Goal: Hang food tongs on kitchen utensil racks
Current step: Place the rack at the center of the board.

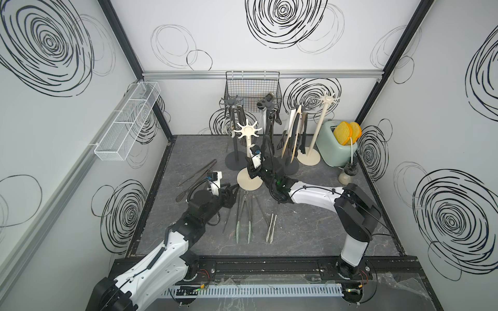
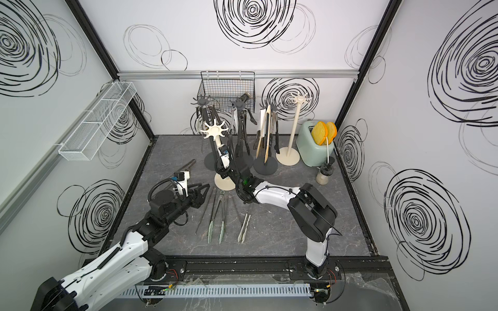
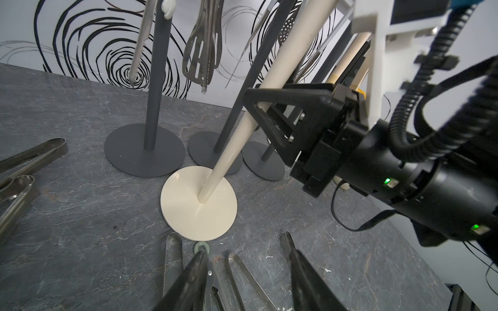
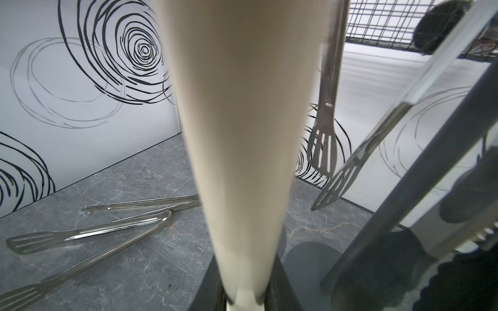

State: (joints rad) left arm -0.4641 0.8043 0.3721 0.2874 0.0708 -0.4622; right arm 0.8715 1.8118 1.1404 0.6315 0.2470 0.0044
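Note:
A cream kitchen utensil rack stands mid-table on its round base. My right gripper is shut on its pole, partway up. Food tongs lie in front of the base: a green-tipped pair, a steel pair and slimmer ones. My left gripper hovers open over their hinge ends, with nothing between its fingers. More tongs lie at the left. Three dark grey racks behind carry hanging tongs.
A second cream rack stands at the back right beside a pale green toaster and a small jar. A black wire basket hangs on the back wall and a white mesh tray on the left wall.

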